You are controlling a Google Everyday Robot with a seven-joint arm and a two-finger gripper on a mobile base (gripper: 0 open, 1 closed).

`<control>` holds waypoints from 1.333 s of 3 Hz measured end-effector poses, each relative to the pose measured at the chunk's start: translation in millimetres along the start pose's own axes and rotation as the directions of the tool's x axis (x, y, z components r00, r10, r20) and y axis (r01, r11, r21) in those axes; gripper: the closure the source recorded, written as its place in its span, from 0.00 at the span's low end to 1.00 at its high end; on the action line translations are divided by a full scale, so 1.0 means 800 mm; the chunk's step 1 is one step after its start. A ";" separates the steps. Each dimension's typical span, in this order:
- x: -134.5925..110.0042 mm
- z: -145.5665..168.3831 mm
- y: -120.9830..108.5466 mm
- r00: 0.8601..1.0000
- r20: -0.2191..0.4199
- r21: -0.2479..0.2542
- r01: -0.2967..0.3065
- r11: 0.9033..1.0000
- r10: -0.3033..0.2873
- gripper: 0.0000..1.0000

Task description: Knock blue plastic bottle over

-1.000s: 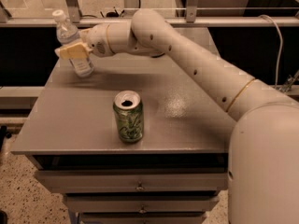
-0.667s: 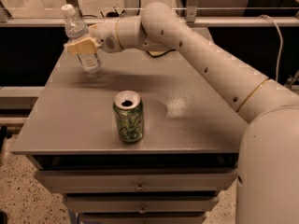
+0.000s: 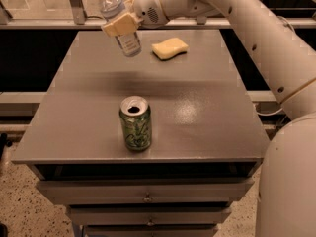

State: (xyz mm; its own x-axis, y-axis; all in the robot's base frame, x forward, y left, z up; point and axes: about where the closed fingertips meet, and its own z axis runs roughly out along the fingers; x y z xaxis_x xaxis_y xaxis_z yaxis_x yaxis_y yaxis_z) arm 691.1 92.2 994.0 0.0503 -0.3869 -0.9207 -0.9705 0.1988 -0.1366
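Gripper, beige-padded at the tip of the long white robot arm, is sitting against the middle of the slim clear plastic bottle with the pale blue-white label, above the far left part of the flat grey table. It is clamped on the bottle, not only pushing on it.

Compared with a second ago, the whole bottle has moved up and to the right, its lean about the same, toward the yellow sponge now showing just beside it. That is the gripper carrying it, not the start of the topple; the bottle is not lying down yet, so the knock is still unfinished.

The bottle's top is running into the upper edge of the view, and its cap is hard to make out. The beige pad is covering the label's middle, and the base is hanging well above the table. The green soda can is standing upright near the front, well apart from all this.
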 end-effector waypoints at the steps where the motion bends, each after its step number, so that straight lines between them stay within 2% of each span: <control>1: 0.031 -0.031 0.028 0.985 -0.169 -0.075 0.019 0.997 -0.032 1.00; 2: 0.088 -0.041 0.080 0.892 -0.438 -0.202 0.025 0.979 -0.113 0.96; 3: 0.112 -0.029 0.096 0.832 -0.534 -0.237 0.021 0.971 -0.148 0.65; 4: 0.138 0.005 0.095 0.790 -0.601 -0.204 -0.009 0.979 -0.118 0.34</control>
State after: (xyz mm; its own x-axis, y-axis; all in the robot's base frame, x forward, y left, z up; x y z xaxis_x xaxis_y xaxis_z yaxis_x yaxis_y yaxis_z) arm 623.7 68.3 880.8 0.0126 -0.8706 -0.4918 -0.9986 0.0141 -0.0507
